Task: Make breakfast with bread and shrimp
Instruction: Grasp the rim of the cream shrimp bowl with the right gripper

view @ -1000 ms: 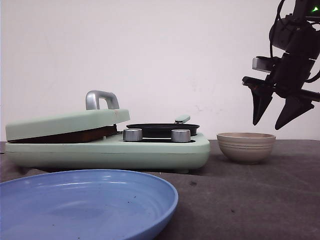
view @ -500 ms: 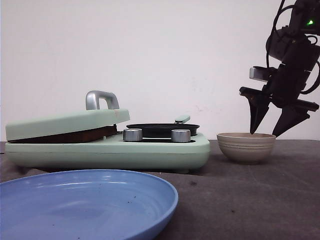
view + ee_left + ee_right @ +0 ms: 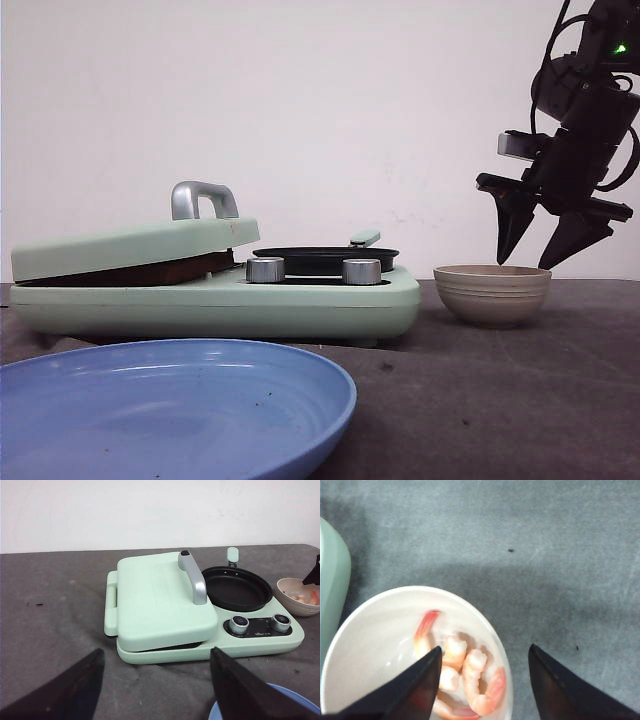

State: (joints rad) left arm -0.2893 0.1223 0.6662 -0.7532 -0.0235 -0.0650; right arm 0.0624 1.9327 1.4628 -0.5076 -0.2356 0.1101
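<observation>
Several pink-orange shrimp (image 3: 475, 680) lie in a beige ribbed bowl (image 3: 492, 293) to the right of the cooker; the left wrist view also catches the shrimp (image 3: 306, 598). My right gripper (image 3: 527, 262) hangs open just above the bowl's rim. In the right wrist view this gripper (image 3: 485, 649) has one finger over the shrimp and the other outside the bowl's wall (image 3: 365, 625), with nothing held. My left gripper (image 3: 156, 652) is open and empty over the dark table, in front of the cooker. The bread is out of view.
A mint-green cooker (image 3: 300, 305) stands mid-table, its handled lid (image 3: 160, 600) resting almost closed on the left half. A black pan (image 3: 236, 586) sits in the right half, behind two silver knobs (image 3: 265, 270). A blue plate (image 3: 170, 410) lies nearest the camera.
My right gripper has come down and slightly left, from well above the bowl to just over its rim, staying open. Nothing else has moved.
</observation>
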